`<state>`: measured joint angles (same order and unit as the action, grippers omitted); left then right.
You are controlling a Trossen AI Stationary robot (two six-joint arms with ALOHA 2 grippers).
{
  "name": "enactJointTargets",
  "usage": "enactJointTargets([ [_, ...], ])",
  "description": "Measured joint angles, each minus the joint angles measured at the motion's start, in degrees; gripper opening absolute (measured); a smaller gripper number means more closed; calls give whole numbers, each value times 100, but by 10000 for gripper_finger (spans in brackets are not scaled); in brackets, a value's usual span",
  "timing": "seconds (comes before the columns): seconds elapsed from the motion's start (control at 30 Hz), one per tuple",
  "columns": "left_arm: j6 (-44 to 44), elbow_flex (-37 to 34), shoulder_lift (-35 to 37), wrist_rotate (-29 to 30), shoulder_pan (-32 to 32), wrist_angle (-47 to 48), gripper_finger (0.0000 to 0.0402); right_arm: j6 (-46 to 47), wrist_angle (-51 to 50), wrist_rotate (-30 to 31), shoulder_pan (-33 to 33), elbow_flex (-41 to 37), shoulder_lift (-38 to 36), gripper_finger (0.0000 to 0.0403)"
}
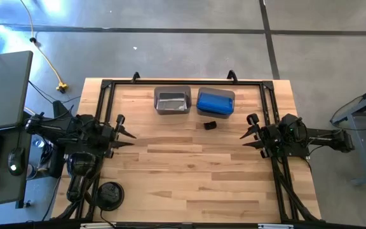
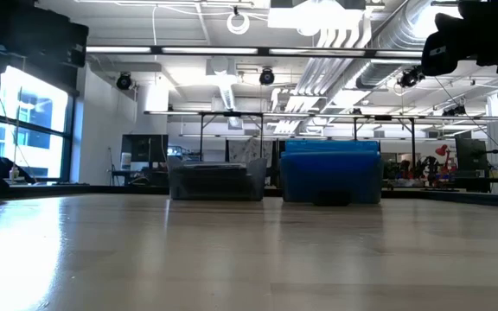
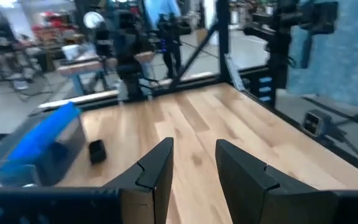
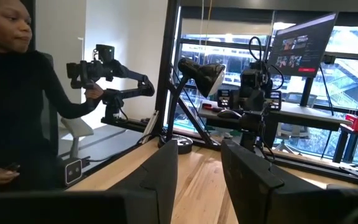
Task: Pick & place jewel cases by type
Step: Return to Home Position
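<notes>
At the wooden table's (image 1: 189, 184) far edge, blue jewel cases (image 1: 215, 102) fill one bin (image 2: 366, 181), while the left gripper (image 1: 133, 140) and right gripper (image 1: 243, 140) hover part-open and empty.

The table (image 1: 189, 184) was pale wood in lengthwise strips. The jewel cases (image 1: 215, 100) in the right bin (image 2: 305, 181) showed bright blue; beside that bin, the left bin (image 2: 214, 183) was smoky grey and a small block (image 1: 210, 125) black.

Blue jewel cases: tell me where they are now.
In the high view the blue jewel cases fill the right-hand bin at the table's far edge, next to the grey bin.
</notes>
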<state>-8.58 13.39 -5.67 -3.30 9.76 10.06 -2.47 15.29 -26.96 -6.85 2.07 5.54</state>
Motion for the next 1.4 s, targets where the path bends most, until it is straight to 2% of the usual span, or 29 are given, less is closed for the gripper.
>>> enactJointTargets([
  [0.17,-8,-2,372,115,0,-66,119,-2,0,0,0,0,0,119],
  [0.27,31,-228,551,115,0,-425,119,4,-2,0,0,0,2,119],
  [0.57,498,-1244,520,-791,1,-2460,119,3,-7,1,0,2,2,119],
  [0.73,501,-1224,509,-927,0,-1944,119,5,-5,0,0,2,2,119],
  [0.9,476,-1228,485,-786,2,-1245,119,1,-7,0,0,2,2,119],
  [1.1,472,-1213,351,-369,0,-1189,119,1,-5,0,0,2,2,119],
  [1.4,456,-1213,351,-311,0,-1176,119,2,-8,0,0,2,2,119],
])
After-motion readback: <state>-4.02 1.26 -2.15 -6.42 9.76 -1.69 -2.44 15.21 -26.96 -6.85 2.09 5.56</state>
